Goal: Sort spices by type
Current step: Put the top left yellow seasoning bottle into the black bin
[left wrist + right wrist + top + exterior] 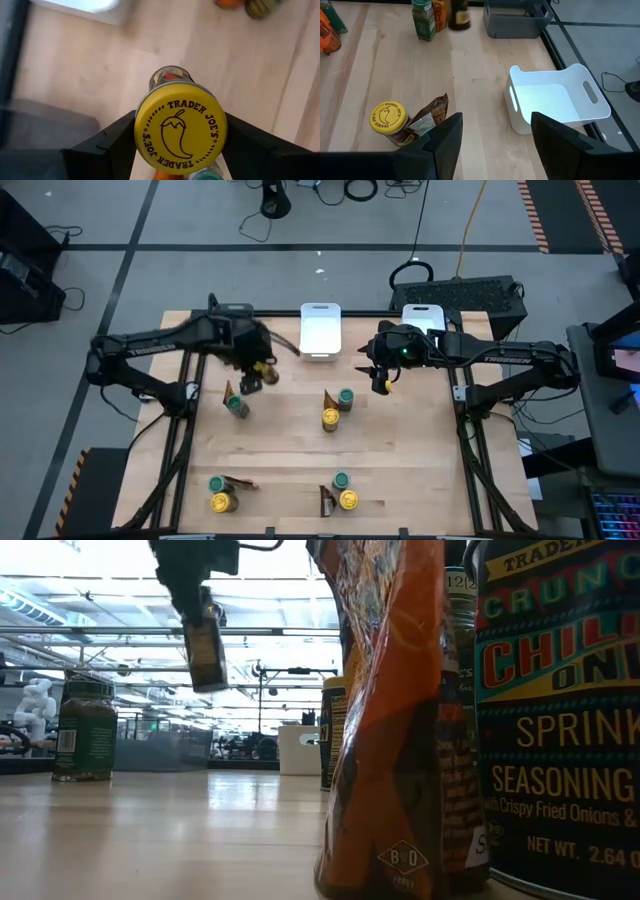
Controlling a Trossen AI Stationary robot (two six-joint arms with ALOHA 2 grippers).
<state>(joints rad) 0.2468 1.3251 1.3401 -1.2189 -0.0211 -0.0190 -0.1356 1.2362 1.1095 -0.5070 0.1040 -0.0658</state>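
My left gripper (256,372) hangs over the table's far left part, shut on a small jar with a yellow lid (180,127). The jar (205,640) is well above the wood. My right gripper (385,383) stands open over the far right part, nothing between its fingers (447,135). Other spices stand on the table in groups: a green-lidded jar (238,408) with a brown-orange packet (230,392), a yellow-lidded jar (330,419) beside a green-lidded one (346,397), and two more groups near the front edge (222,502), (348,500). My left gripper pinches the jar between its two fingers at the top, one finger (117,142) on each side of the yellow lid's rim (142,132). The fingers come from above, slanting down. The jar hangs below them nearly upright, lid up, lifted clear of the table.
Two white trays (320,328), (422,318) sit at the far edge, with a dark tray (470,292) to their left. Bare wood lies between the far groups and the near ones. A packet (385,710) and a jar (560,700) stand close in front of the low camera.
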